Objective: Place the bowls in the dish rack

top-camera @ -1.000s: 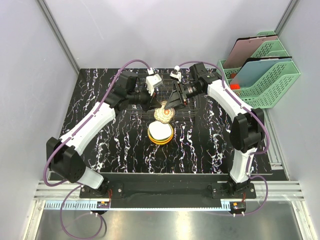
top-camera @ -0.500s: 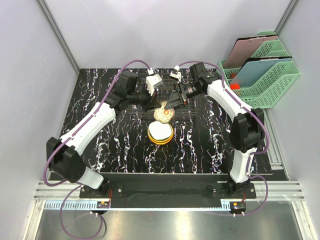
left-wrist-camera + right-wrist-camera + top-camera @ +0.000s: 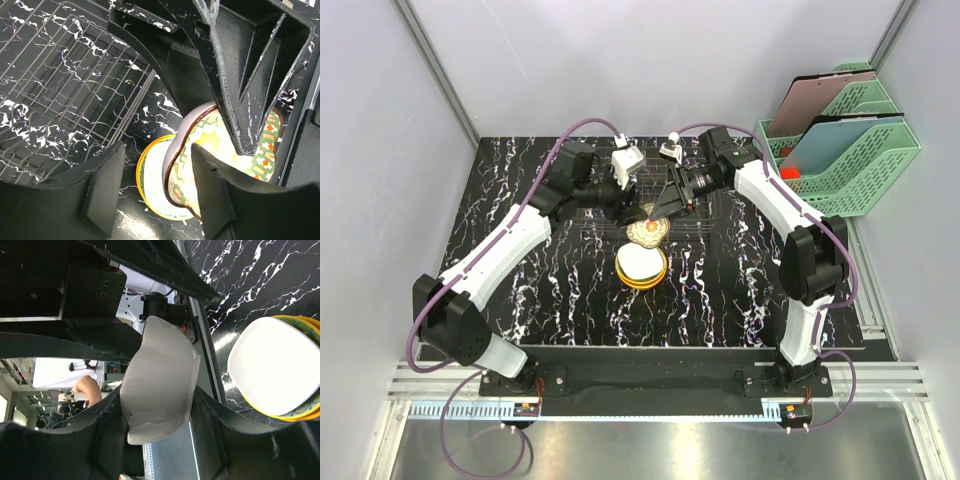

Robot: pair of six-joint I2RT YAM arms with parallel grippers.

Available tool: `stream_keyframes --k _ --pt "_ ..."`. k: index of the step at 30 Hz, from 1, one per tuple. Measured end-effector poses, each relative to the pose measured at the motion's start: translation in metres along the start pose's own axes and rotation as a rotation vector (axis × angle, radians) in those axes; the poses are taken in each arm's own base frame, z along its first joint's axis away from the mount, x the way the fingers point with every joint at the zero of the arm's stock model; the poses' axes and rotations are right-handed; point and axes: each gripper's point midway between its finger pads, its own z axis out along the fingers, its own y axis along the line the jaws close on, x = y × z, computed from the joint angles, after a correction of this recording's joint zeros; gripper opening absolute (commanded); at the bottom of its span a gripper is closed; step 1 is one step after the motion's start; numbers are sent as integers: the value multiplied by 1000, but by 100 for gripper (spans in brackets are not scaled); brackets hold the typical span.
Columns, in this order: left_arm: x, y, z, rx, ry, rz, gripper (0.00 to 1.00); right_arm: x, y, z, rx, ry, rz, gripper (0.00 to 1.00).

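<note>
Clamping one patterned bowl, right pincer; left pincer apart; one bowl stack nearby.

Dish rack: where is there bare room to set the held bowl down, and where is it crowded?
Free: the wire grid of the dish rack, bare in the left wrist view; also the table left of the bowl stack. Crowded: the rack's near edge, where the open left tool, the right tool gripping the patterned bowl, and the stack meet.
</note>
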Motion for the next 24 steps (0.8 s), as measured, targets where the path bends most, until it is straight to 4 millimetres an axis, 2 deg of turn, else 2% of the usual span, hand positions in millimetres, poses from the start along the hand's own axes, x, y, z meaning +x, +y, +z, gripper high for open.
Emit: stream_keyframes --k 7,12,15,20,24 --pt "0 1 0 -5 -1 1 63 1 -4 0 15 0 7 0" --pt "-3 10 -6 -57 -5 4 66 -1 -17 1 72 -6 16 0" --pt "-8 22 -19 -108 -27 2 66 -6 -33 2 134 -12 25 0" --pt "-16 57 -56 -230 -80 -32 66 -21 -53 -3 228 -28 21 0" --pt "-8 77 -76 -297 -96 -64 66 -35 -63 -15 290 -52 3 0"
